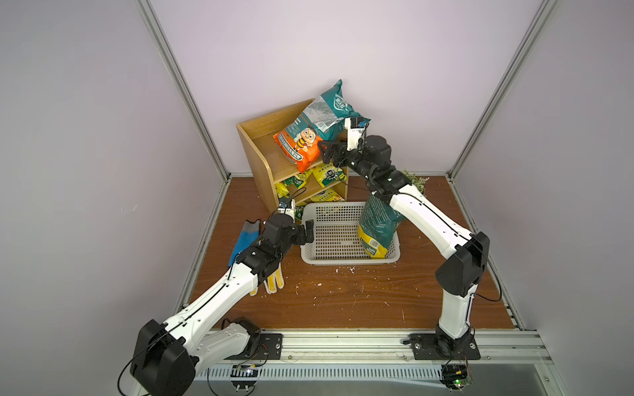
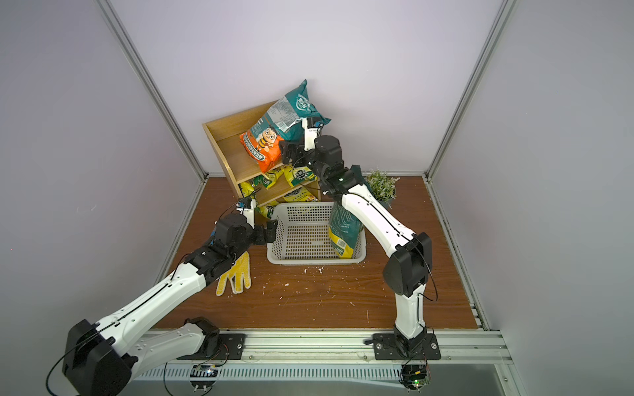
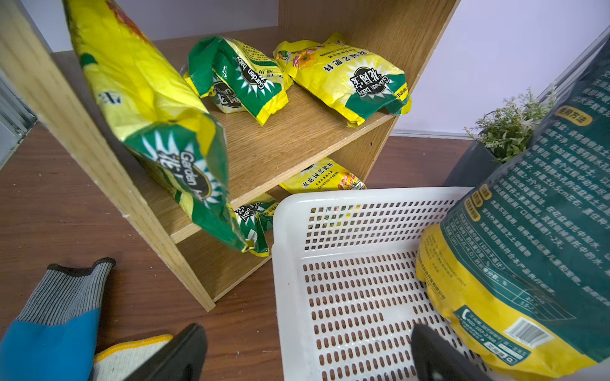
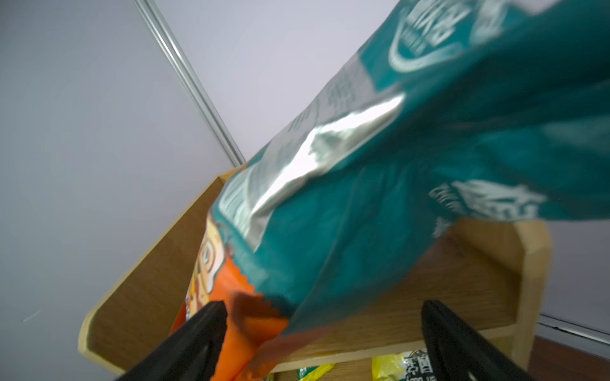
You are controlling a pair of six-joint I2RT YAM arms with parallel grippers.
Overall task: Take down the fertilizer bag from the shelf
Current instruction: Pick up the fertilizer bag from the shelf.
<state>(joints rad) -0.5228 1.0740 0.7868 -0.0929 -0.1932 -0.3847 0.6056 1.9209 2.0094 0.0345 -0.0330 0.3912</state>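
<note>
Fertilizer bag leans on the shelf top tier, upper centre of frame. Right tool: jaws spread wide at its orange end, not gripping. Left tool: jaws apart, beside the white basket.

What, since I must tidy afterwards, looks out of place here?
The orange-and-teal bag lies crooked atop the shelf, its orange end overhanging the front edge. White crumbs litter the table before the basket.

Right gripper is held high toward the far edge of the tabletop, jaws spread wide; left gripper hangs low, left of centre, jaws also apart.
</note>
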